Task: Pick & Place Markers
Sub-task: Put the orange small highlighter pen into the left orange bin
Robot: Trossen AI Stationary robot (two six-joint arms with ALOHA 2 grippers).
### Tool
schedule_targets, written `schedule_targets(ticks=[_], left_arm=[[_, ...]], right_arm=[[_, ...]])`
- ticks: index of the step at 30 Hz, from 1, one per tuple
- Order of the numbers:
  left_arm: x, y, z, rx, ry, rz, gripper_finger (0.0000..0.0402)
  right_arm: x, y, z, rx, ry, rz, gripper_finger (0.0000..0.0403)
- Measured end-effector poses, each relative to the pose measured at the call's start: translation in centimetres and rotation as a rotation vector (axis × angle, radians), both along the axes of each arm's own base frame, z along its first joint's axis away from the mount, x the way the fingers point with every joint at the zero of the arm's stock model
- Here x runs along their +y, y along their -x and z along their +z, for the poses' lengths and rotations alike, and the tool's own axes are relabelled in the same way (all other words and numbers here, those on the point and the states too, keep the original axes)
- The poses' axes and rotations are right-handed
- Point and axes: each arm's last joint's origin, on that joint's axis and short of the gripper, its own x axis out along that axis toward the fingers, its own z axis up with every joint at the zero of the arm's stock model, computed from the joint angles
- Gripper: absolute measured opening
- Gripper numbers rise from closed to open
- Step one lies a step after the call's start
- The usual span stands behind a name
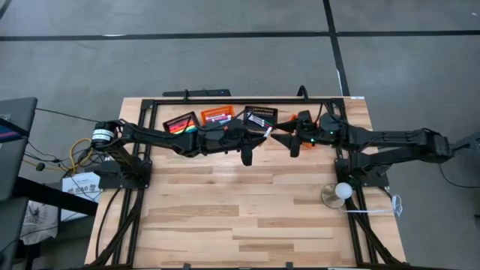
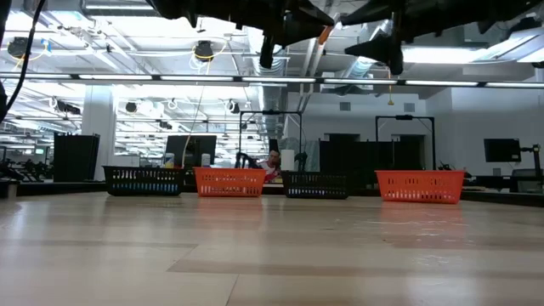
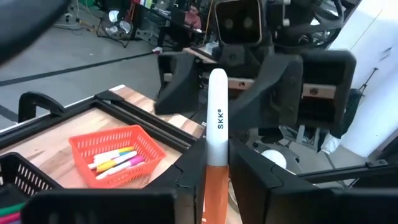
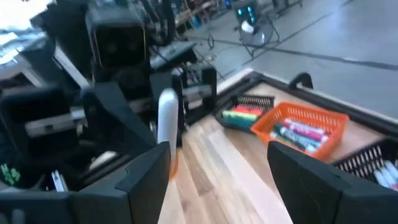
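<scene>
left gripper (image 3: 214, 180) pinching a white-orange marker (image 3: 217, 118), right gripper (image 4: 217, 162) wide open, empty; mid handover, next right closes on it.

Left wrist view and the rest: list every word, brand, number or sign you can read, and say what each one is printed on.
"SKK", with a small mark after it: printed lengthwise on the white barrel of the marker that the left gripper holds between its fingers.
Markers in the orange basket: any print is too small to read.
High, low and right wrist views: no text can be read.
</scene>
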Motion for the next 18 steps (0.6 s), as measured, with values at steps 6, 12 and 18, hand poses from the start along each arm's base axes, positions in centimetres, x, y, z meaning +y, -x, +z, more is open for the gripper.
schedule_targets(ticks=[6, 12, 18], left_arm=[[0.0, 0.0, 0.0, 0.002, 0.001, -0.012, 0.0064], [0.0, 0.0, 0.0, 0.002, -0.001, -0.012, 0.0063], [0.0, 0.0, 0.0, 0.001, -0.014, -0.013, 0.0063]], right_arm=[[-0.5, -0.9, 0.1, -0.062, 0.001, 0.029, 0.0260], [-0.5, -1.4, 0.1, -0.081, -0.003, 0.031, 0.0260], [-0.4, -1.4, 0.3, -0.099, 0.000, 0.040, 0.0260]])
